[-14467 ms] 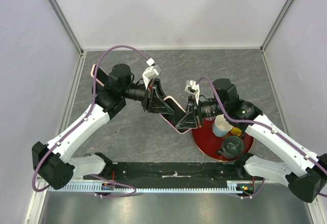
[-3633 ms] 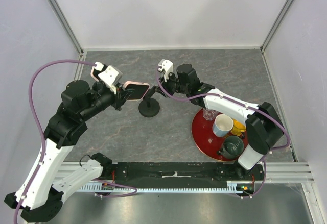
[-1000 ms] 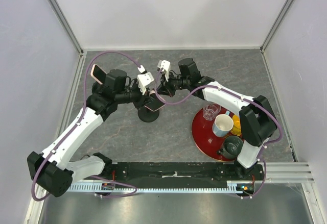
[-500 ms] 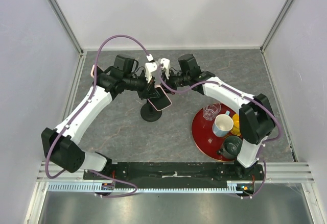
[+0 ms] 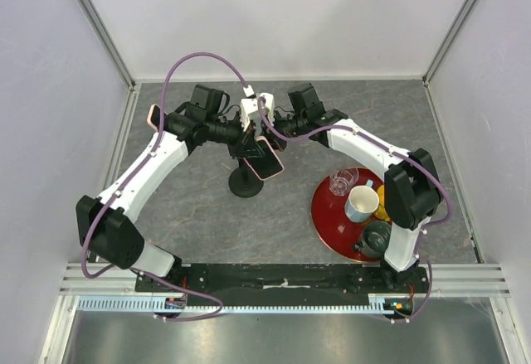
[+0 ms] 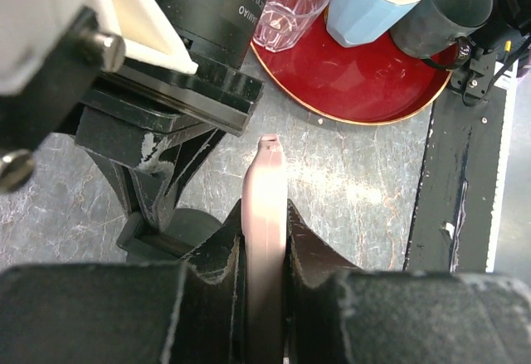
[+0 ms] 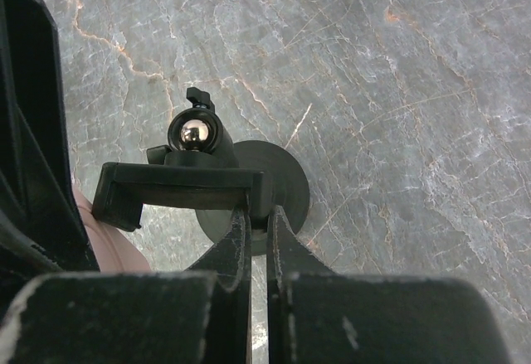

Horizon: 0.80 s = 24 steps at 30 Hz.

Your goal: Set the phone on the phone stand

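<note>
**Left pincer** point(image 6: 264, 225) closed flat on the pink-edged phone point(image 6: 265, 173), gripping its two faces with one end projecting; phone carried in the air just above and beside the phone stand point(image 5: 246, 186), not yet seated. **Right pincer** point(image 7: 259, 212) closed, its jaws nipping one end of the stand's cradle point(image 7: 178, 187), apparently to steady it, though the contact is partly hidden; the stand's disc base rests on the marble-patterned desk point(image 7: 398, 115); red tray point(image 5: 330, 215) lies near the stand, on the right arm's side. **Judged handling:** phone rigid, smooth, moderately heavy, glass-faced and fragile; best held by the faces at mid-body, leaving an end free for the cradle.
</note>
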Each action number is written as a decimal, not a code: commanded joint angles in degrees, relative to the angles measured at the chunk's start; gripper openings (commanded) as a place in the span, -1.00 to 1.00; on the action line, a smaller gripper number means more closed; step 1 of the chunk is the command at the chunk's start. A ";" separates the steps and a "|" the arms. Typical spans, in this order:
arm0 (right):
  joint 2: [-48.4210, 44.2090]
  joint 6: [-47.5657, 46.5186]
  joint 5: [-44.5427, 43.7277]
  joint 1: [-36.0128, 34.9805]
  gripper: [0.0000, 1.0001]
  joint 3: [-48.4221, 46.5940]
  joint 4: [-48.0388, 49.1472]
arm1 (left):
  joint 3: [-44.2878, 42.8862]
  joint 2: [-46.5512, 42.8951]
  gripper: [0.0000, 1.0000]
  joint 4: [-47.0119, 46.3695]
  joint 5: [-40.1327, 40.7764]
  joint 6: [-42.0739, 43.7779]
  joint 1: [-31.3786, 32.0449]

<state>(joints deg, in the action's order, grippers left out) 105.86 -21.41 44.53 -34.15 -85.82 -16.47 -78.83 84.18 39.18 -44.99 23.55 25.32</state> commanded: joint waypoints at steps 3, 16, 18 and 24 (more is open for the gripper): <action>1.01 -1.79 7.15 -2.24 -1.00 -1.89 -6.56 | -6.33 1.07 -0.96 -8.07 -0.54 5.89 -0.98; 0.75 -1.88 5.83 -2.67 -1.00 -1.98 -7.17 | -12.22 4.23 -0.96 -7.45 -1.42 6.24 0.52; 0.92 -1.88 6.09 -2.94 -1.00 -2.33 -7.17 | -13.45 4.50 -0.96 -7.19 -0.72 6.42 1.13; 0.84 0.40 5.05 -3.46 -1.00 -2.51 -7.09 | -14.96 5.03 -0.96 -4.38 6.91 9.14 6.66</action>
<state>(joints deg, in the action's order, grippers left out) 106.21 -20.40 46.02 -33.54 -87.09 -19.35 -88.77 89.49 45.15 -44.38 26.24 27.42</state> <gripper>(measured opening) 0.035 0.189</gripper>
